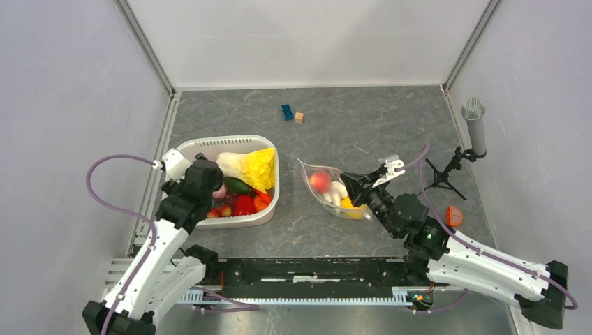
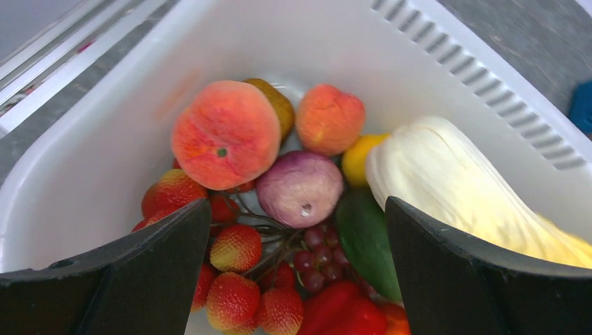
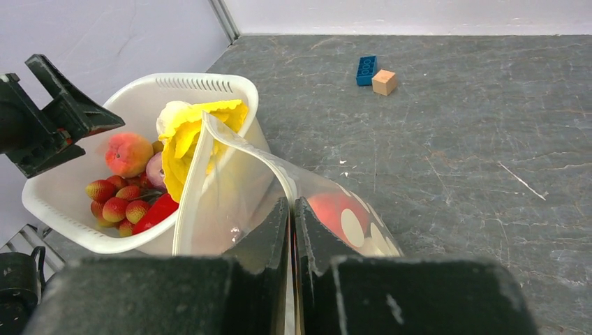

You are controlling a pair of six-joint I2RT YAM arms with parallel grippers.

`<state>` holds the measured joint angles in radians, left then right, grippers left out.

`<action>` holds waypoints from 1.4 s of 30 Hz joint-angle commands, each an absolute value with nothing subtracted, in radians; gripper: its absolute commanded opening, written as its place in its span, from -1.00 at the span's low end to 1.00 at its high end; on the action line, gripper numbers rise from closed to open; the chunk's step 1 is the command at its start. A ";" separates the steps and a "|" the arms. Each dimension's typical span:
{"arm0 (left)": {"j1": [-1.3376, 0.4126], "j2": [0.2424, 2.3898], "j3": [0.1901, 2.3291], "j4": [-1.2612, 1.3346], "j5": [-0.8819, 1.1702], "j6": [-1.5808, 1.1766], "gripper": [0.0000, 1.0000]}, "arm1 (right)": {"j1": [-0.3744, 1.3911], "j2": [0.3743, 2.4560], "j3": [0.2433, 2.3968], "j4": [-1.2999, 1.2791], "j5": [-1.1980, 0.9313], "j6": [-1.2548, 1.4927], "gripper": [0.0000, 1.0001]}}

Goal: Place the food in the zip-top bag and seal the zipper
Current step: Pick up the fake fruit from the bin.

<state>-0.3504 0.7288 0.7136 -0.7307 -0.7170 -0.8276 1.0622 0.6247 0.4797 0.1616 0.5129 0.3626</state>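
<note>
The white basket (image 1: 209,146) holds the food: a crinkled yellow piece (image 1: 250,166), peaches (image 2: 225,132), a purple bulb (image 2: 299,188), red berries (image 2: 234,248), grapes, a green piece (image 2: 366,237) and a red pepper (image 2: 342,314). My left gripper (image 1: 209,187) hangs open and empty just above the berries and grapes (image 2: 297,209). The dotted zip-top bag (image 1: 328,190) lies right of the basket with a peach (image 1: 320,181), a white piece and a yellow piece inside. My right gripper (image 1: 352,185) is shut on the bag's mouth edge (image 3: 291,206), and holds the zipper strip (image 3: 241,143) raised and open towards the basket.
A blue toy brick (image 1: 287,112) and a small wooden cube (image 1: 299,117) lie at the back middle. A microphone on a stand (image 1: 475,125) is at the right wall. A small orange object (image 1: 454,215) lies near the right arm. Grey walls enclose the table.
</note>
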 commanded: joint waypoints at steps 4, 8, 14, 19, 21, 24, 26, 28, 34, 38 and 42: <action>-0.329 0.847 0.748 -0.843 -0.955 -1.127 1.00 | 1.063 0.608 0.476 0.177 0.559 0.376 -0.77; -0.283 0.887 0.715 -0.743 -0.896 -1.073 0.99 | 1.062 0.612 0.489 0.166 0.561 0.380 -0.77; -0.200 0.974 0.713 -0.692 -0.834 -1.057 1.00 | 1.063 0.617 0.488 0.159 0.567 0.388 -0.76; -0.128 1.047 0.676 -0.674 -0.765 -1.108 1.00 | 1.062 0.628 0.502 0.147 0.571 0.384 -0.76; -0.107 1.079 0.681 -0.668 -0.727 -1.116 1.00 | 1.062 0.633 0.505 0.144 0.569 0.385 -0.76; -0.104 1.114 0.684 -0.662 -0.712 -1.123 0.96 | 1.063 0.639 0.508 0.144 0.566 0.385 -0.75; -0.103 1.103 0.683 -0.668 -0.719 -1.125 0.76 | 1.062 0.642 0.509 0.140 0.563 0.384 -0.75; -0.103 1.057 0.677 -0.664 -0.721 -1.128 0.42 | 1.062 0.640 0.509 0.135 0.570 0.386 -0.76; -0.103 0.870 0.682 -0.698 -0.734 -1.080 0.13 | 1.063 0.648 0.505 0.143 0.570 0.394 -0.75; -0.103 0.770 0.679 -0.719 -0.737 -1.034 -0.13 | 1.062 0.665 0.505 0.149 0.564 0.400 -0.75; -0.104 0.737 0.648 -0.712 -0.760 -1.035 0.51 | 1.062 0.675 0.505 0.158 0.553 0.403 -0.75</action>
<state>-0.1078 0.7544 0.6762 -0.7113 -0.7078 -1.0496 1.0622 0.6697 0.4782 0.1390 0.5571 0.3923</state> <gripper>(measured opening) 0.609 0.124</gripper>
